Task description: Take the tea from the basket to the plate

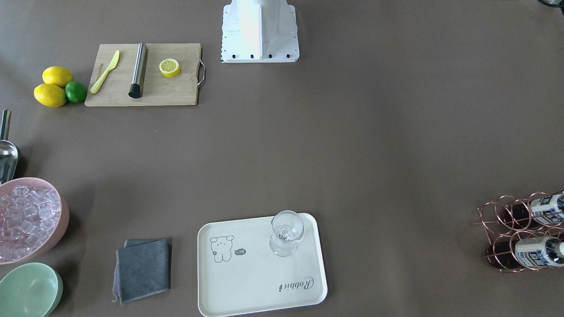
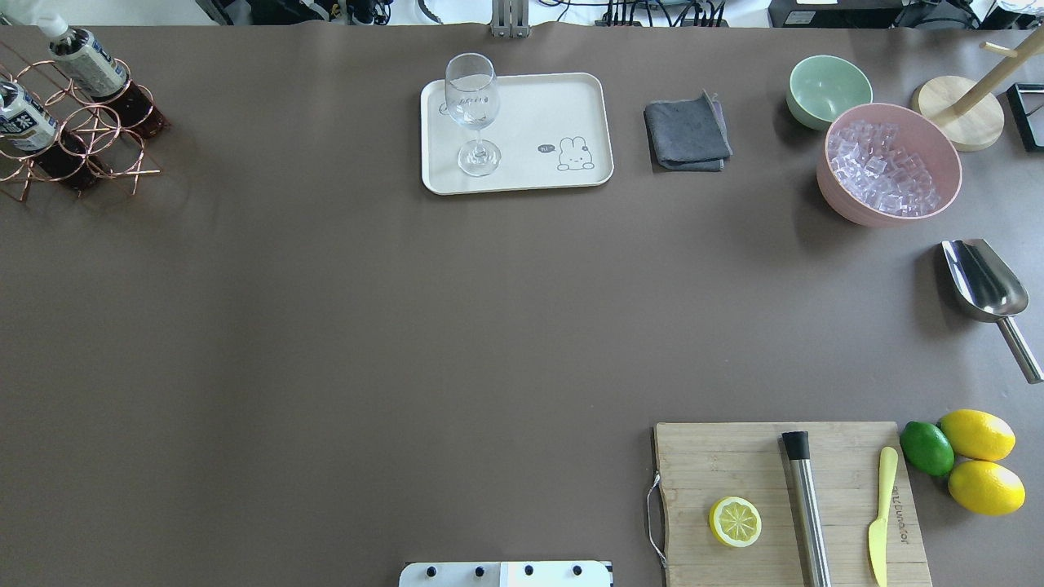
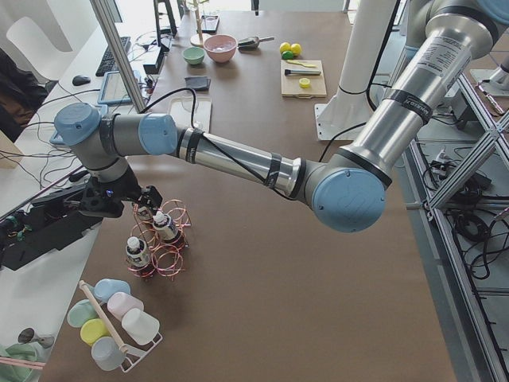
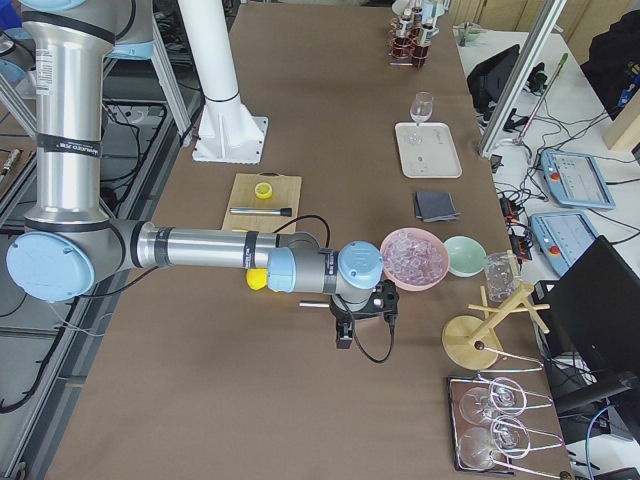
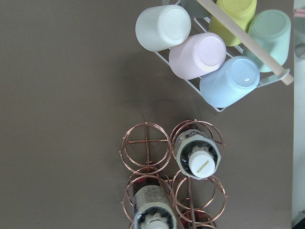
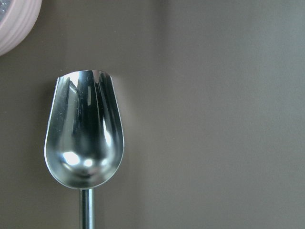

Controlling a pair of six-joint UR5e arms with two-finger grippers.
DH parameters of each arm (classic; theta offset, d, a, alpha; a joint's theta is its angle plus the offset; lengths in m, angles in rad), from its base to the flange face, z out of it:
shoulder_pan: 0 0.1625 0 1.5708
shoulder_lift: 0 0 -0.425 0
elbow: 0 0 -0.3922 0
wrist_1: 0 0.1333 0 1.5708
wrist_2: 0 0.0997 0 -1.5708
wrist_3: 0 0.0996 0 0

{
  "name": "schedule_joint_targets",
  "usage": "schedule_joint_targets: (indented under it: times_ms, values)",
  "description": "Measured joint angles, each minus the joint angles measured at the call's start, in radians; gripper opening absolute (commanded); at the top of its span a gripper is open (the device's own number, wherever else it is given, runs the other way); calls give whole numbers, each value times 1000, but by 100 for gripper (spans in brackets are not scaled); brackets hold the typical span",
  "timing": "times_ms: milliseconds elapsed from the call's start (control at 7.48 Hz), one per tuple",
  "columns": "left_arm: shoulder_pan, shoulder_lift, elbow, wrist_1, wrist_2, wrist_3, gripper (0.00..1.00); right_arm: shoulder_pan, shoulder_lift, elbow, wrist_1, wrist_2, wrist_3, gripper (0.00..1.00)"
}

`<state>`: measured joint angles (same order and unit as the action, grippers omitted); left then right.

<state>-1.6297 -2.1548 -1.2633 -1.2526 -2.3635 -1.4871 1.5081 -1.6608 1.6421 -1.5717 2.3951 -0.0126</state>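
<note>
The basket [image 2: 122, 155] is a copper wire rack at the table's far left corner; it also shows in the left wrist view [image 5: 147, 148]. Tea bottles lie tilted in its cells: one [image 5: 198, 155] with its white cap towards the camera, another [image 5: 152, 214] below it; they also show in the overhead view [image 2: 86, 65]. The plate [image 2: 538, 106] is a cream tray that holds a wine glass [image 2: 473, 114]. My left gripper [image 3: 139, 203] hovers over the basket; I cannot tell its state. My right gripper [image 4: 360, 315] hangs over a metal scoop [image 6: 83, 138]; I cannot tell its state.
A rack of pastel cups [image 5: 209, 52] stands close beside the basket. A grey cloth [image 2: 687, 134], a mint bowl [image 2: 828, 90] and a pink bowl of ice [image 2: 889, 163] sit right of the plate. A wooden board [image 2: 783, 505] with half a lemon, lemons and a lime are near right.
</note>
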Motion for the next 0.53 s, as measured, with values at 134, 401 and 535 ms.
schedule_joint_targets:
  times_ms: [134,401,535]
  values:
    - [14,-17,36,-55,18,-129,99,4,-1,4,0,-3,-1,100]
    - [24,-70,111,-91,28,-236,99,10,4,37,2,-20,-2,99]
    - [29,-86,130,-103,29,-269,99,10,7,68,2,-26,-3,99]
